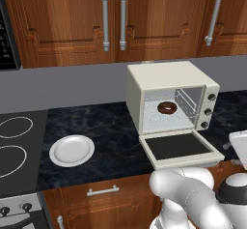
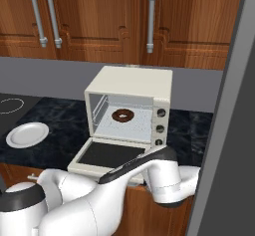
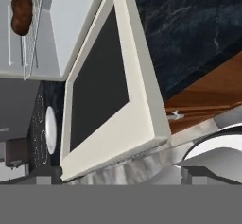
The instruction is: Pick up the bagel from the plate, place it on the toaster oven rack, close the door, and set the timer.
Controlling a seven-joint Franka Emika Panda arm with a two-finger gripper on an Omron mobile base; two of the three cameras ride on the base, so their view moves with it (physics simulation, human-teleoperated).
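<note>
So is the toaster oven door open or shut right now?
Open. The door lies folded down flat on the counter, leaving the bagel exposed on the toaster oven rack.

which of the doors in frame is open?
Only the toaster oven's door: it lies folded down flat on the counter, dark glass up, with the bagel on the rack inside. The wooden wall cabinet doors above are shut.

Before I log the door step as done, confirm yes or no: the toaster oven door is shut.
No. In the left base view the door lies folded down flat on the counter, and the bagel sits exposed on the toaster oven rack.
</note>
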